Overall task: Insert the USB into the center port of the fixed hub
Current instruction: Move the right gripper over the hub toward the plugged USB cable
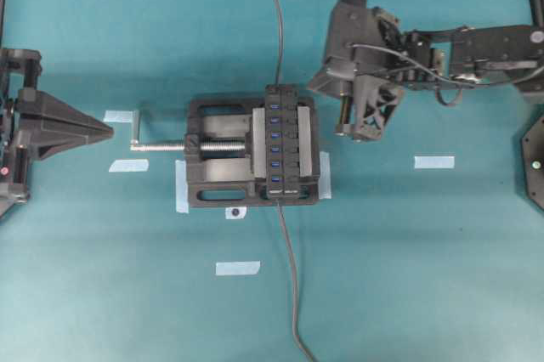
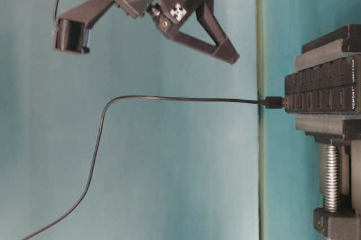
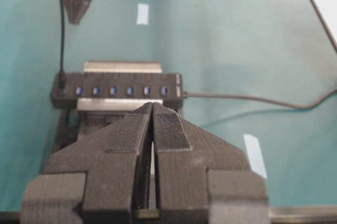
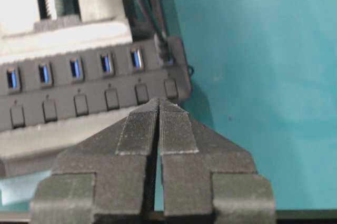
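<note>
Your right hand is the nearer one, with its ribbed, wedge-shaped fingers pressed together and nothing between them. It hangs above the surface just off one end of the hub. From those fingertips, the USB plug lies just ahead across the hub's width. It is a small black block standing in the end port, not the middle one, with its thin dark cable trailing away over the teal surface. That is what the next move hinges on: in my judgement you spread the fingers, take the plug by its sides, lift it out along its own upright axis, then slide along the strip. The hub is a long, narrow strip of matte black plastic, with its blue slots facing up in a single row and a square button beside each. The center port is three slots along from the plug. Beyond the hub, a bulky black vise with a bright threaded screw clamps it. Farthest off, your left hand rests closed and empty past the screw handle, well apart from the plug.
</note>
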Action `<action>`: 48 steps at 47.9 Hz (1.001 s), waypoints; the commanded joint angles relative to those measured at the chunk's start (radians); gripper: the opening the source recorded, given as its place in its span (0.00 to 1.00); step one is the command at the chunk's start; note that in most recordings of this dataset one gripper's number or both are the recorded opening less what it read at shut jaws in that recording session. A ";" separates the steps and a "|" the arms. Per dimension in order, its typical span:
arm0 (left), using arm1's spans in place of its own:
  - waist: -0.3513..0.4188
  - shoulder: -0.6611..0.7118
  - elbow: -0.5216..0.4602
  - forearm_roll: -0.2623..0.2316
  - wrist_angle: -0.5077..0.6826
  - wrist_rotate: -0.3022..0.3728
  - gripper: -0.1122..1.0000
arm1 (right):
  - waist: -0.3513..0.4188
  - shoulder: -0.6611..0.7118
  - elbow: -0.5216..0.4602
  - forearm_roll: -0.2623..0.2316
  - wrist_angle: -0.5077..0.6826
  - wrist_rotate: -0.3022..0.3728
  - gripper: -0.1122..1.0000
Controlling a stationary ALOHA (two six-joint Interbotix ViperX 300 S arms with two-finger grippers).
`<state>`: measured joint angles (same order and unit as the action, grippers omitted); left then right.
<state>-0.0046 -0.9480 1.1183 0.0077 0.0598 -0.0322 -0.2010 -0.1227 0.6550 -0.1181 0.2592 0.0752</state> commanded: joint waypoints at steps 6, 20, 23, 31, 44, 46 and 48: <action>0.000 0.008 -0.025 0.002 -0.005 -0.003 0.10 | -0.002 0.029 -0.052 -0.002 -0.003 -0.009 0.11; 0.000 0.008 -0.025 0.002 -0.005 -0.003 0.10 | -0.002 0.080 -0.067 -0.003 -0.005 -0.011 0.11; -0.002 0.006 -0.026 0.000 -0.005 -0.003 0.10 | -0.002 0.087 -0.071 -0.002 -0.005 -0.015 0.11; 0.000 0.008 -0.023 0.002 -0.005 -0.003 0.10 | -0.003 0.100 -0.080 -0.002 -0.005 -0.041 0.11; -0.002 0.005 -0.023 0.002 -0.005 -0.003 0.10 | -0.003 0.117 -0.087 -0.002 -0.005 -0.048 0.11; 0.000 0.005 -0.021 0.000 -0.005 -0.003 0.10 | -0.005 0.118 -0.087 -0.002 -0.005 -0.048 0.11; 0.000 0.005 -0.021 0.002 -0.005 -0.003 0.10 | -0.003 0.118 -0.089 -0.002 -0.005 -0.048 0.11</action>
<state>-0.0046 -0.9480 1.1183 0.0061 0.0583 -0.0337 -0.2025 0.0061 0.5890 -0.1197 0.2608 0.0368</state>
